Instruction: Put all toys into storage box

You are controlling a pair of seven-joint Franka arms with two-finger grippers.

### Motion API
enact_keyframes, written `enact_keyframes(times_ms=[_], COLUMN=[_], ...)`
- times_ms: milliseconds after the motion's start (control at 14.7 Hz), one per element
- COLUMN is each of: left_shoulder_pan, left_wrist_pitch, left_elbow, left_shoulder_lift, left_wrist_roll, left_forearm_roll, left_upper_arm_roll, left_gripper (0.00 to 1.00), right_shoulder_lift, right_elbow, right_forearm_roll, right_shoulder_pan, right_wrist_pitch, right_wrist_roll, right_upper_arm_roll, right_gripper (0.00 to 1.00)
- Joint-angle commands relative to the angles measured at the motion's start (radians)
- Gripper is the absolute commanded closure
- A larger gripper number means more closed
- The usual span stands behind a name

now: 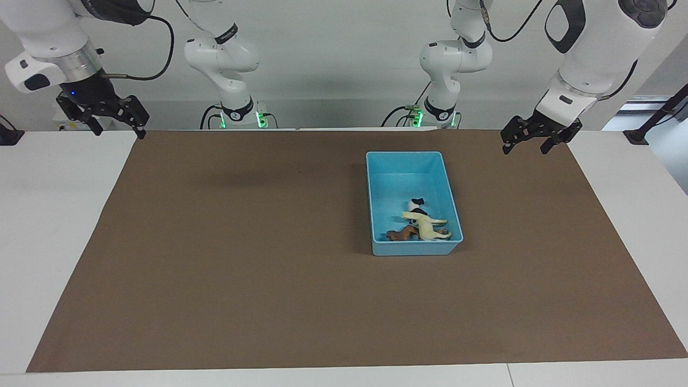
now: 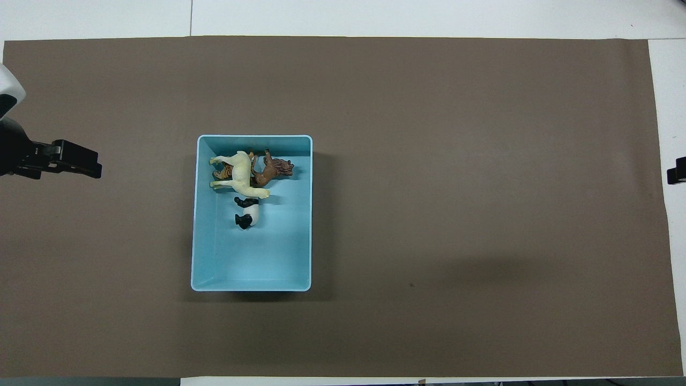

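The light blue storage box (image 1: 404,155) (image 2: 252,289) sits on the brown mat toward the left arm's end of the table. Inside it, at the end farther from the robots, lie the cream-white horse (image 1: 424,223) (image 2: 238,174) and the brown lion (image 1: 400,234) (image 2: 274,169). The orange tiger (image 2: 224,172) is mostly hidden under the horse. The panda (image 1: 415,205) (image 2: 248,213) lies just nearer to the robots. My left gripper (image 1: 525,147) (image 2: 80,166) hangs open and empty over the mat's edge at its own end. My right gripper (image 1: 119,132) (image 2: 676,176) hangs open and empty over the mat's edge at its end.
The brown mat (image 1: 242,258) covers most of the white table (image 1: 54,215). Both arm bases (image 1: 236,113) stand along the table's edge on the robots' side.
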Motion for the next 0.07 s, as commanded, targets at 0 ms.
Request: enact_keyframes(times_ms=[0], left_shoulder_pan=[0.002], left_wrist_pitch=[0.025], left_elbow=[-0.023], left_shoulder_lift=[-0.016], left_wrist_roll=[0.002], left_forearm_roll=[0.014], left_upper_arm_roll=[0.001], left_gripper=[0.00], right_shoulder_lift=[-0.009], right_elbow=[-0.011], right_forearm_roll=[-0.001], right_shoulder_pan=[-0.011], right_wrist_pitch=[-0.010], right_wrist_roll=[-0.025], right_upper_arm_roll=[0.010], right_gripper=[0.00])
